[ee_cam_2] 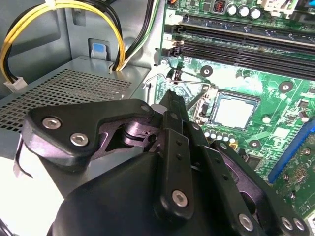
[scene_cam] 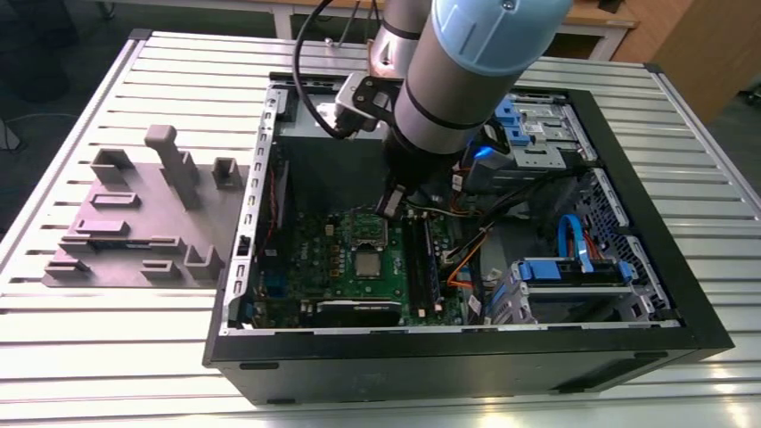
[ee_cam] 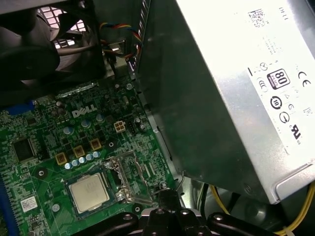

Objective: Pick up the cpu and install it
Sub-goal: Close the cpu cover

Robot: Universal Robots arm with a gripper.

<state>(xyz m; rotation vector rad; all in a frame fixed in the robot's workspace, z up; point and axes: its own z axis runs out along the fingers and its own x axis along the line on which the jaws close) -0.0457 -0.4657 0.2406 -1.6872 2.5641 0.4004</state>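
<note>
The cpu point(scene_cam: 369, 264) lies flat in its socket on the green motherboard point(scene_cam: 312, 259), silvery top up. It also appears in both wrist views as the cpu point(ee_cam_2: 235, 110) and the cpu point(ee_cam: 89, 191). The socket's metal load plate point(ee_cam: 129, 177) stands swung open beside it. My gripper point(scene_cam: 393, 209) hangs inside the computer case just beyond the socket's far edge. Its black fingers point(ee_cam_2: 173, 110) are shut together with nothing between them. The gripper tip point(ee_cam: 167, 195) sits close by the open plate and apart from the chip.
A large grey power supply point(ee_cam: 236, 88) with a white label rises right beside the gripper. Yellow cables point(ee_cam_2: 29, 29) loop over its grille. Black memory slots point(ee_cam_2: 236, 44) run along the socket. A fan point(ee_cam: 29, 49) and the case walls point(scene_cam: 249, 214) enclose the board. A grey fixture point(scene_cam: 143, 223) stands outside.
</note>
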